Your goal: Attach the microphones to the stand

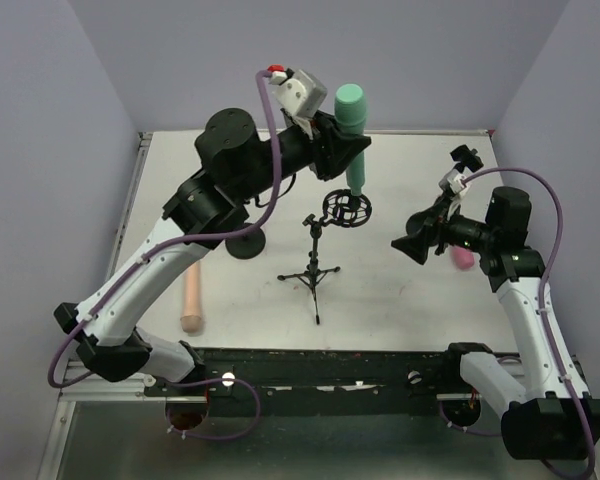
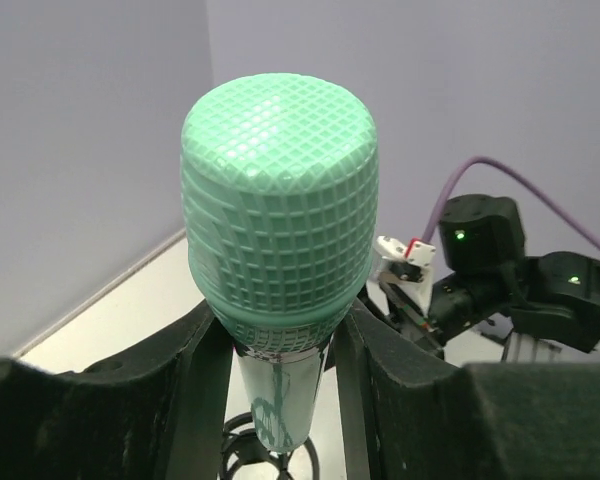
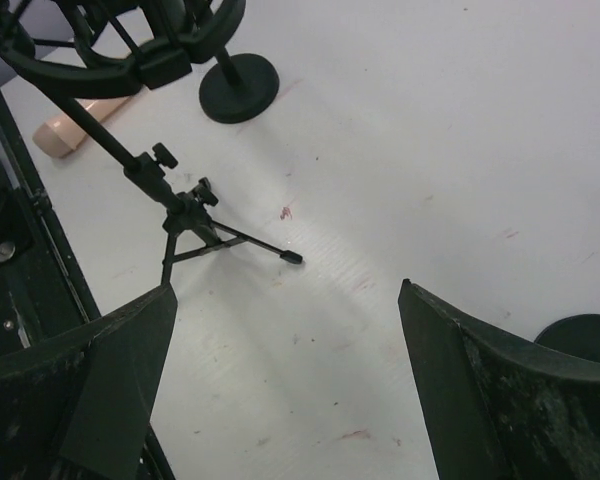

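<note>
The pink microphone (image 1: 463, 259) is almost all hidden behind the right arm (image 1: 510, 240), near the right edge of the table (image 1: 410, 300). Only a small pink bit shows. By the table's left edge, the far end of the beige-peach microphone (image 1: 191, 300) is tucked under the left arm (image 1: 220, 190). The left wrist view shows the handle of the mint green microphone (image 2: 278, 230) down to its tip. From above, nobody can tell if its low tip sits inside the ring (image 1: 332, 210) of the stand (image 1: 316, 268). A black round base (image 3: 583, 338) runs off the right wrist view's right side.
</note>
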